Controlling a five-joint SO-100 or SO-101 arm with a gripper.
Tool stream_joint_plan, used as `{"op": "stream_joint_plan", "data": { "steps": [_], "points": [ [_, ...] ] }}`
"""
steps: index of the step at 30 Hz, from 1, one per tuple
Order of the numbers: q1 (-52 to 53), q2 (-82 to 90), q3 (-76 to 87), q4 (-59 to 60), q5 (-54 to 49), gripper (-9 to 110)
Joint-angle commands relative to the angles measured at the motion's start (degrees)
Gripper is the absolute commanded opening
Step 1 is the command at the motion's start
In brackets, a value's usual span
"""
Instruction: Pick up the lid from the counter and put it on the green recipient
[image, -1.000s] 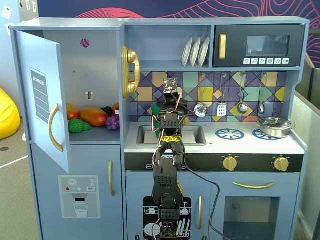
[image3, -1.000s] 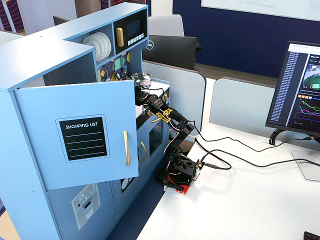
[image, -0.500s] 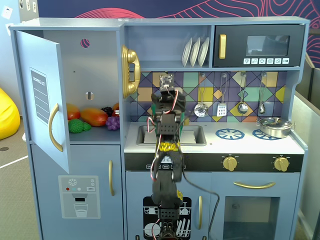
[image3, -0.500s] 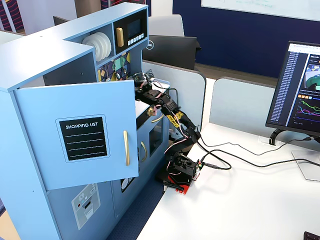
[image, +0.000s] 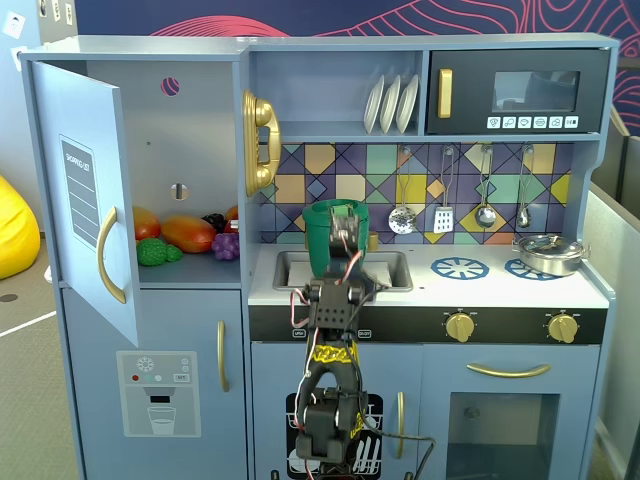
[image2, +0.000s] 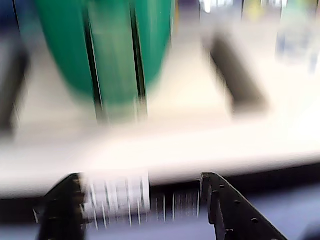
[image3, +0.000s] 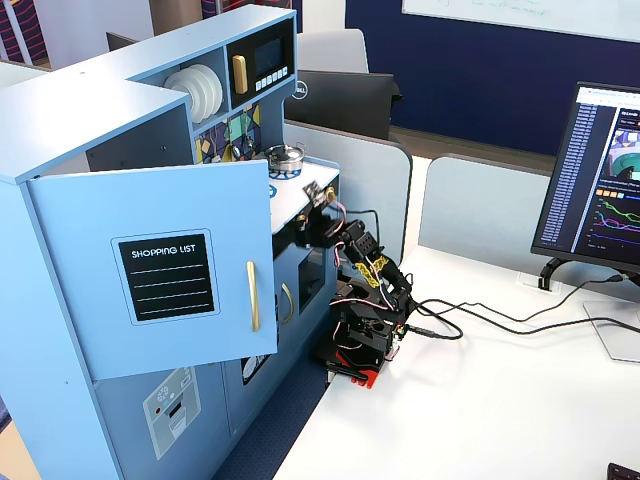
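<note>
one pincer (image2: 142, 200), jaws apart and gripping nothing in the blurred wrist view, faces the green recipient (image: 334, 236), a tall smooth plastic cylinder with a paler strap handle, standing in the sink (image: 385, 268). the lid shows in no view, so i judge the search-and-reach step is in hand; next calls for finding the flat round disc and closing on its knob.

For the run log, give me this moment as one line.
gripper: open, empty | green pot: upright in sink | lid: not visible
</note>
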Motion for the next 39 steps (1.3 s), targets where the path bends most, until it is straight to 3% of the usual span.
{"op": "stream_joint_plan", "data": {
  "steps": [1,9,15,27,29,30,39],
  "points": [
    [-0.53,4.48,11.25,3.43,0.97,3],
    [-3.78,10.99,34.37,4.04,3.08,0],
    [-6.86,13.71,42.63,10.63,3.87,0],
    [-11.87,13.71,42.89,30.41,-1.23,1],
    [-11.95,13.71,42.89,32.96,5.10,2],
    [-11.95,13.71,42.89,32.61,9.67,2],
    [-9.14,13.80,42.89,32.87,7.38,4]
  ]
}}
